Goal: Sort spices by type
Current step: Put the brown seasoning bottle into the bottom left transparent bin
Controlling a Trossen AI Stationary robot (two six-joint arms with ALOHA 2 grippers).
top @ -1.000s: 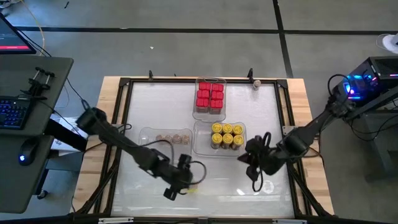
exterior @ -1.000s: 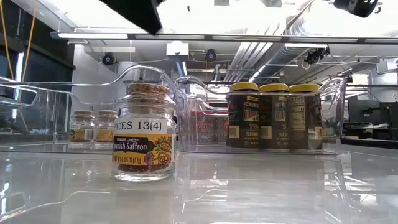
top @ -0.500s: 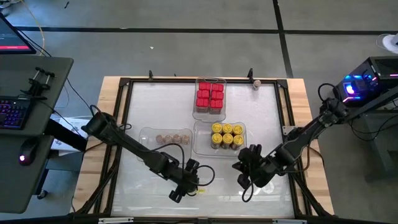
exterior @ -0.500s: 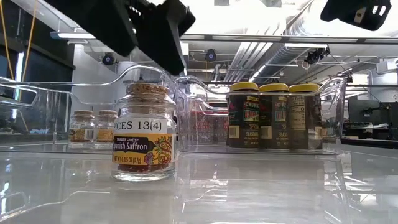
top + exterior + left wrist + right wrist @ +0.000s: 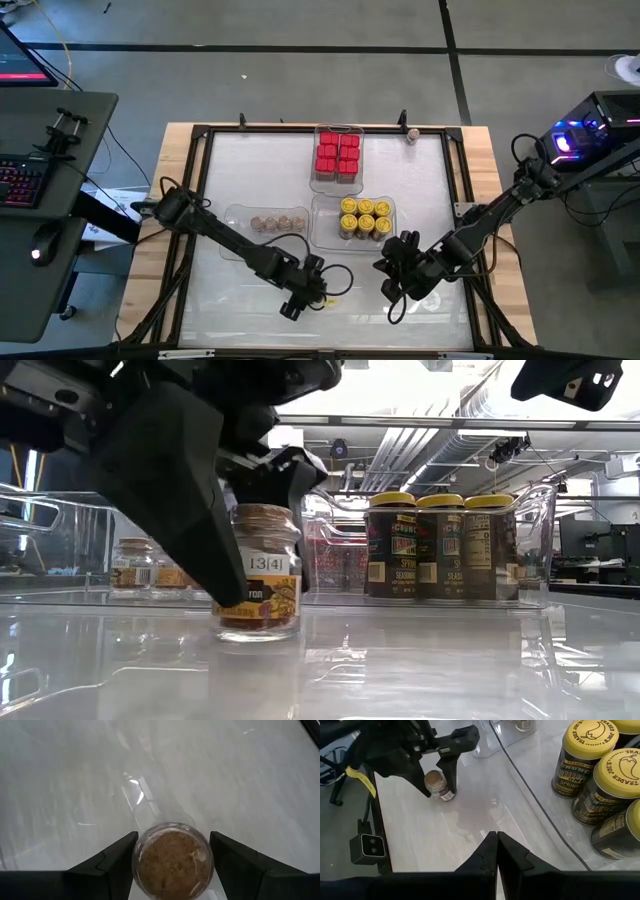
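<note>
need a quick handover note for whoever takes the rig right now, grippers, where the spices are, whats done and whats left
Left gripper: open, fingers on either side of the loose saffron jar at the table's front middle; no grip visible yet.
Right gripper: shut, empty, hovering over the table's front right.
Red boxes: grouped in the far tray.
Yellow-lidded jars: grouped in the middle tray.
Small cork-topped jars: a row in the left tray.
Done: all three kinds sit in their own trays.
Left: close on the saffron jar and probably set it with the small jars. A small item at the far right edge is too small to identify; check it.
</note>
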